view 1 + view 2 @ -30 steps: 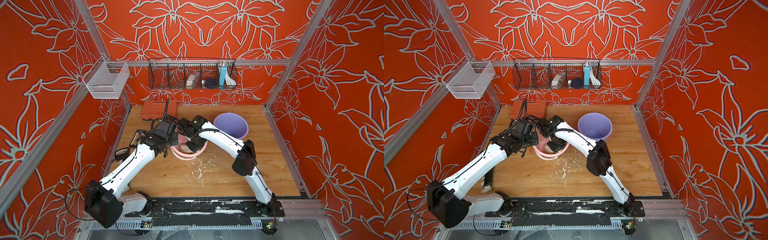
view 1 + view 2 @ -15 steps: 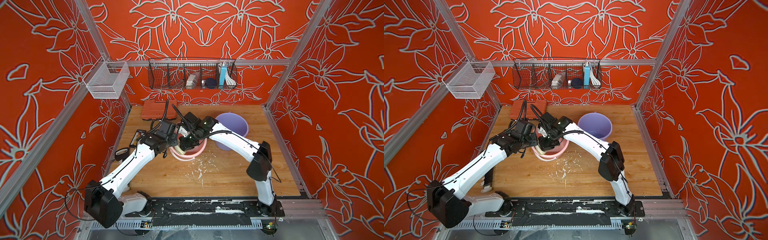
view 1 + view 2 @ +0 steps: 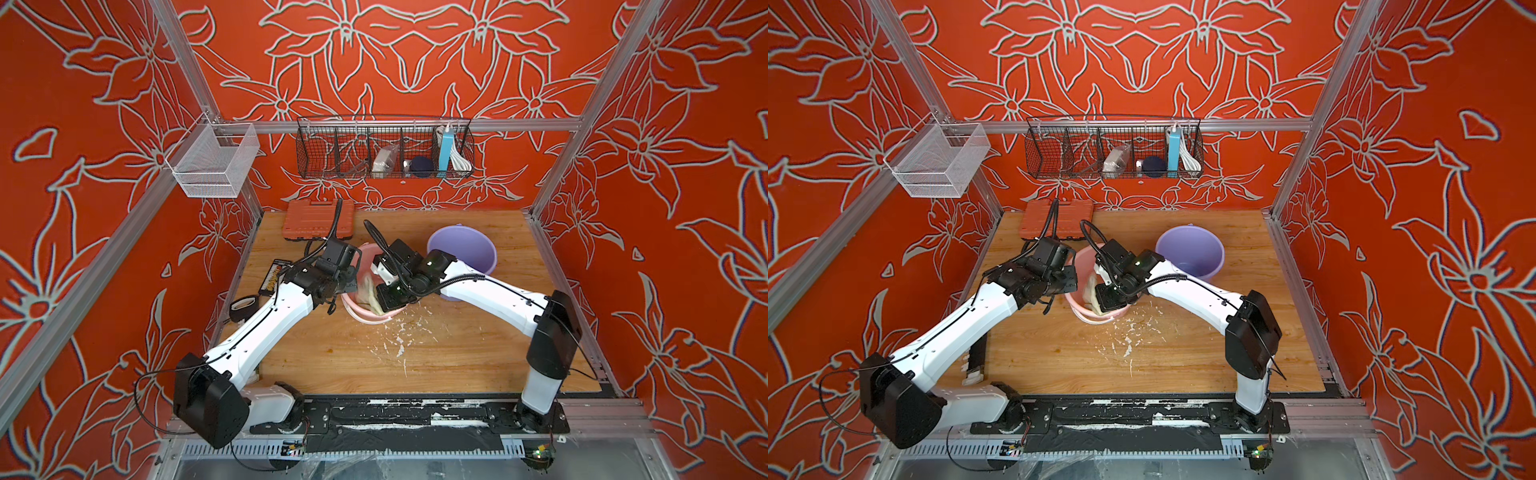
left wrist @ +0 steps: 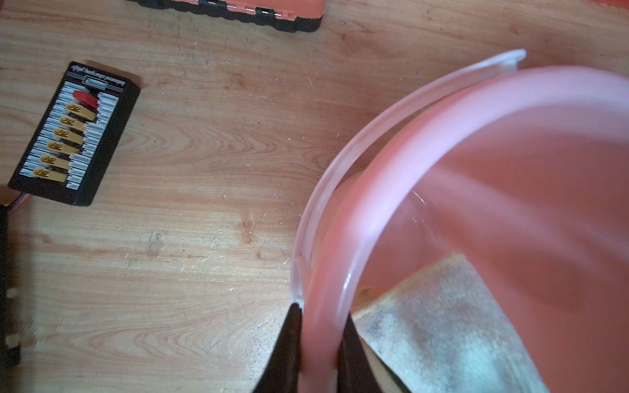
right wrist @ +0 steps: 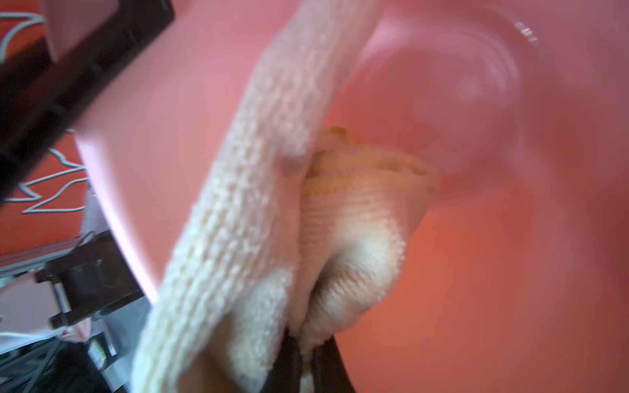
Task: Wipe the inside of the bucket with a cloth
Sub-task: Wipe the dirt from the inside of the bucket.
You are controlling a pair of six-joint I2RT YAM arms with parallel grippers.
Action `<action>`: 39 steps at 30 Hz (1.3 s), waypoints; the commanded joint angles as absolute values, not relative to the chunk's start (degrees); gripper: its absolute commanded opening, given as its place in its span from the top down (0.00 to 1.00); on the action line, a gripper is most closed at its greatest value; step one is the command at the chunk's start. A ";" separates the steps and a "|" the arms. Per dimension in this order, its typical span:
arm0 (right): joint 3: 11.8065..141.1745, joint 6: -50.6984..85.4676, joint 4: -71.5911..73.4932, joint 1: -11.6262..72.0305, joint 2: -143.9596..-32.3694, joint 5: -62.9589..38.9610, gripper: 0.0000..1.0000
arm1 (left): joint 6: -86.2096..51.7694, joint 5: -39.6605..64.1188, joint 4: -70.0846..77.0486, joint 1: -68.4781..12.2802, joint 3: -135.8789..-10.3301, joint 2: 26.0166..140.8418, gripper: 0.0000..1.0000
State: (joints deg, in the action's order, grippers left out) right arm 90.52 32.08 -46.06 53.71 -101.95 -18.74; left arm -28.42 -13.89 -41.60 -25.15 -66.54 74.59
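Landmark: round pink plastic bucket [image 3: 360, 313], mid wooden tabletop [image 3: 465, 357].

- Well left of the bucket: flat black connector board with yellow plugs [image 4: 73, 134]. Count: one.
- Behind the bucket, to its left: orange ribbed plastic tool case [image 3: 318, 218]. Count: one.
- At the bucket's left rim: left gripper [image 4: 320, 318]. One of its fingers [image 4: 292, 328] is outside the wall and one inside, pinching the rim between them. Reads as a steadying hold.
- Inside the bucket: pale yellowish-beige knitted cloth with brownish stains [image 5: 245, 217]. It is bunched and lies against the inner wall close to the pinched rim. Count: one.
- Reaching into the bucket's mouth from the right: right gripper [image 5: 308, 340], fingers pressed tight on a fold of the cloth.
- Behind the bucket, to its right and near it: round lilac plastic bucket [image 3: 478, 253]. Buckets: two. Arms: two.
- In front of the bucket: scattered white flecks [image 3: 395, 338], too many to count.

Step in hand, as I judge it: the wipe itself, with the cloth on the side wall.

Next move calls for sweeping the cloth round the wall and down onto the floor of the bucket under steady pressure. The rim pinch must hold so the bucket neither slides nor tips. The fold held is small, so the cloth could pull free.
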 commanded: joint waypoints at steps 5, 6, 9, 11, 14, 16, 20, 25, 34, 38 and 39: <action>81.27 30.75 -52.43 55.55 -95.11 -10.03 1.00 | -29.88 -19.13 -40.14 -23.99 -70.43 77.25 1.00; 81.03 30.70 -52.80 55.54 -94.01 -8.02 1.00 | -29.75 -19.37 -40.46 -23.99 -70.69 77.56 1.00; 81.15 30.14 -54.78 55.55 -91.34 -1.04 1.00 | -29.75 -19.17 -40.69 -23.99 -71.10 78.11 1.00; 82.16 29.50 -57.36 55.46 -90.41 4.12 1.00 | -29.80 -18.92 -40.61 -23.99 -71.19 78.13 1.00; 84.72 28.66 -62.26 55.03 -91.02 11.07 1.00 | -29.96 -18.65 -40.28 -23.99 -70.97 77.89 1.00; 86.19 28.80 -64.54 54.53 -91.47 14.50 1.00 | -29.85 -18.68 -40.34 -23.99 -70.86 77.78 1.00; 87.37 29.15 -66.42 54.05 -91.00 18.57 1.00 | -29.57 -19.36 -41.13 -23.99 -71.28 78.07 1.00; 85.36 29.21 -66.54 54.13 -89.60 19.39 1.00 | -29.90 -19.29 -41.50 -23.99 -72.02 78.57 1.00; 84.36 30.03 -63.81 54.49 -90.64 13.18 1.00 | -29.79 -18.19 -40.38 -23.99 -71.25 78.31 1.00; 83.98 30.75 -68.52 54.41 -88.14 16.11 1.00 | -30.03 -17.89 -40.30 -23.91 -71.43 78.05 1.00; 83.42 30.92 -69.85 54.32 -86.71 16.93 1.00 | -29.98 -17.63 -40.25 -23.91 -71.56 78.07 1.00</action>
